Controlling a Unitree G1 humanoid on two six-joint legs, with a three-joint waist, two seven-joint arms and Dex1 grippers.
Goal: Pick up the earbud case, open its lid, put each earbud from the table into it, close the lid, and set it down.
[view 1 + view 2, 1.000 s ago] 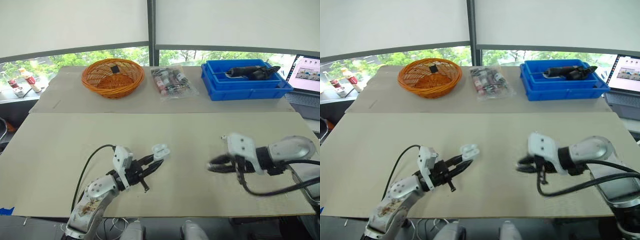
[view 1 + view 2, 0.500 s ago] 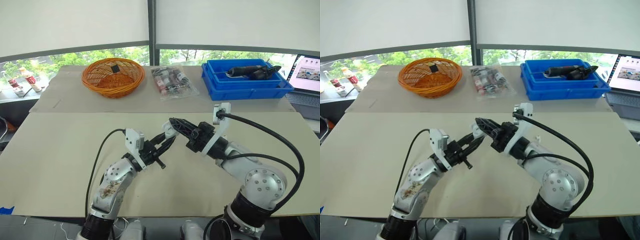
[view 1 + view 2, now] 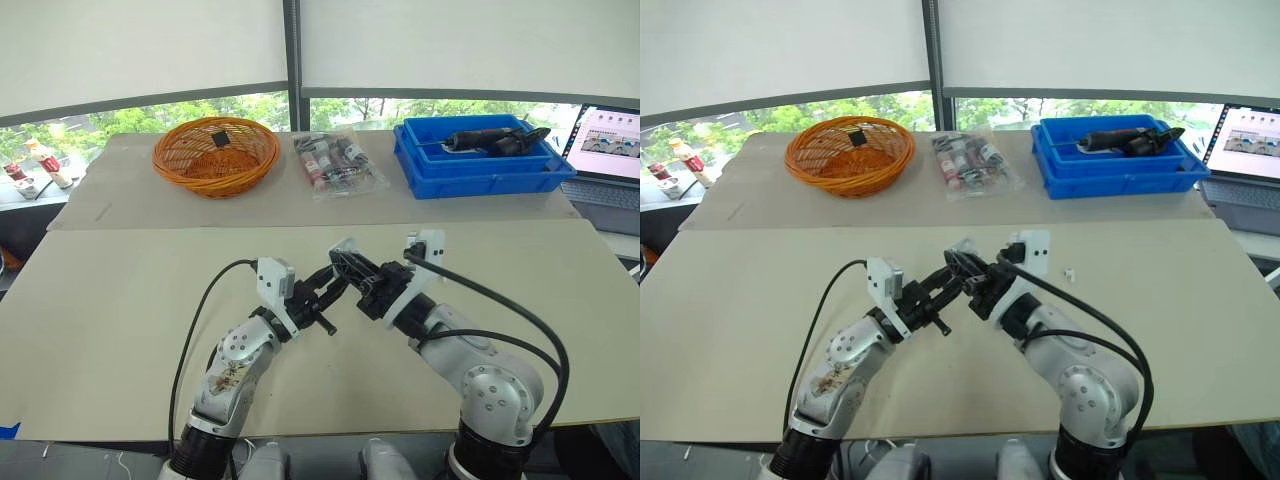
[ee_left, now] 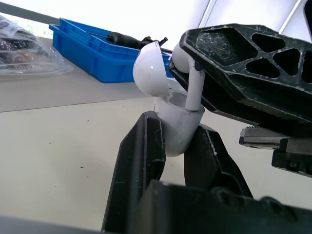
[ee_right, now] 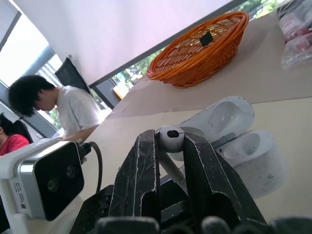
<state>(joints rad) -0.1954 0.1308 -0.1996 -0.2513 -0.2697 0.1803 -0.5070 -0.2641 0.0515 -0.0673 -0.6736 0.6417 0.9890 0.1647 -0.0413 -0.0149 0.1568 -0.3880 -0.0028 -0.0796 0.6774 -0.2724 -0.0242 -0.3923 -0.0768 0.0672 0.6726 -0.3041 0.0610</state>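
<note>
My left gripper (image 3: 333, 277) is shut on the white earbud case (image 4: 174, 127) and holds it above the middle of the table. The case's lid (image 4: 150, 69) stands open. My right gripper (image 3: 347, 263) is shut on a white earbud (image 5: 170, 137), and meets the case from the right. The earbud's stem (image 4: 196, 92) points down into the case's open top. A second earbud (image 3: 1068, 272) lies on the table to the right of both grippers.
Along the far side of the table (image 3: 120, 290) stand an orange basket (image 3: 215, 155), a clear bag of small items (image 3: 335, 163) and a blue bin (image 3: 480, 165) with a black tool. A laptop (image 3: 608, 150) sits far right. People (image 5: 63, 112) sit beyond the table's left side.
The right gripper swung in from the table's right side to the case with the earbud. The left gripper raised the case. The earbud's stem now sits at the case's opening.
</note>
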